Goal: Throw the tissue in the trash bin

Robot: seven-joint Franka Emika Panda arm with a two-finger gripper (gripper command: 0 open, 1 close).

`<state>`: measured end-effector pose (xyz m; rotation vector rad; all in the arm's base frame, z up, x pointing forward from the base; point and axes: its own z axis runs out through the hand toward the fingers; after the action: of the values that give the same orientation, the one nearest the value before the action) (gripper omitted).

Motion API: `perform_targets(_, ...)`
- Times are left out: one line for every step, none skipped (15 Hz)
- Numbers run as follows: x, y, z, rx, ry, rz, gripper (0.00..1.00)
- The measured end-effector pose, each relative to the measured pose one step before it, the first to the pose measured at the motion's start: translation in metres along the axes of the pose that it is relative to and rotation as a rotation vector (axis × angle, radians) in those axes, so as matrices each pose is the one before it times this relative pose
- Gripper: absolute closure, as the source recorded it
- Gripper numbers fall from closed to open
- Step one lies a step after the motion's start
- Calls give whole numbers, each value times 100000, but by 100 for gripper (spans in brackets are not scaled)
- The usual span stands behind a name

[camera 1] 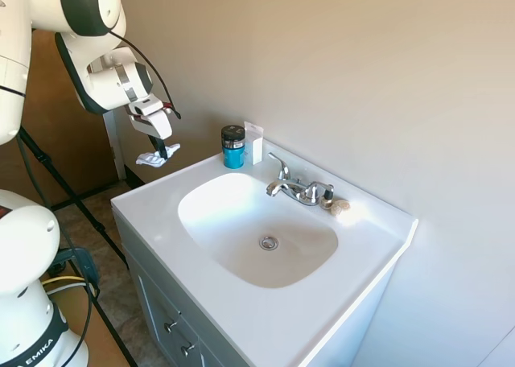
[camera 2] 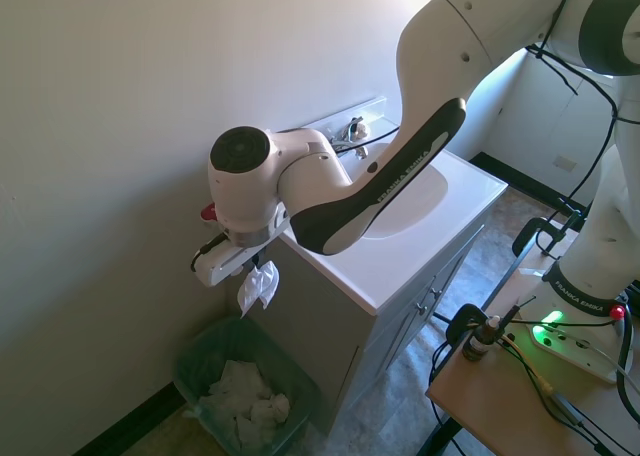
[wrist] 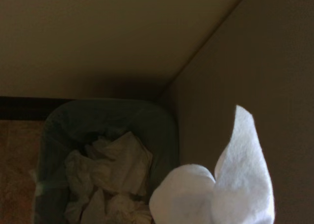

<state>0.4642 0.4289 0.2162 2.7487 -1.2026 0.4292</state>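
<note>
**Desk:** What does the caption say the robot holds?

**Photographer:** The gripper [camera 2: 252, 267] has its jaws closed on the tissue [camera 2: 257, 287], which hangs crumpled below them, off the end of the counter [camera 2: 420, 251] and above the trash bin [camera 2: 205, 351] on the floor between vanity and wall.

**Desk:** How should the drop go, by his reading?

**Photographer:** In the wrist view the tissue [wrist: 218, 194] sits toward the bin's near corner [wrist: 162, 121], close to the vanity side, so he judges the arm should shift a little further over the opening, where other crumpled paper [camera 2: 243, 399] already lies, then part the jaws fully; a soft wad may cling to a pad.

**Desk:** And the arm's pose?

**Photographer:** It reaches out beside the sink [camera 1: 257, 226], forearm sloping down past the counter's edge, wrist bent so the jaws point at the floor.
</note>
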Motion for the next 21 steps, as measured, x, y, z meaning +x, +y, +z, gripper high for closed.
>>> perform_targets(273,8,123,-270,3,374,0)
perform_targets(142,11,93,-251,-118,302,0)
perform_targets(61,20,98,-301,-270,249,0)
perform_targets(45,8,40,-146,-143,129,0)
perform_targets(10,5,26,-102,-113,82,0)
perform_targets(-3,11,41,-115,-80,81,0)
perform_targets(3,13,28,-99,-79,39,0)
perform_targets(-14,22,33,-115,-75,5,0)
perform_targets(-97,36,16,-74,-63,-113,0)
perform_targets(-177,50,10,-59,-30,-247,0)
perform_targets(-211,31,-20,-15,-27,-264,0)
perform_targets(-198,11,-43,68,-59,-241,0)
perform_targets(-222,-5,-81,164,-26,-323,0)
perform_targets(-229,-18,-168,323,5,-311,0)
perform_targets(-260,-71,-525,843,110,-326,0)
perform_targets(-308,-154,-1022,1619,249,-176,0)
perform_targets(-288,-142,-1282,1724,438,83,0)
perform_targets(-433,-96,-1594,1783,724,866,0)
perform_targets(-624,15,-1690,1443,891,1355,0)
perform_targets(-660,186,-1561,1267,823,1644,0)
perform_targets(-768,404,-1394,887,938,2212,0)
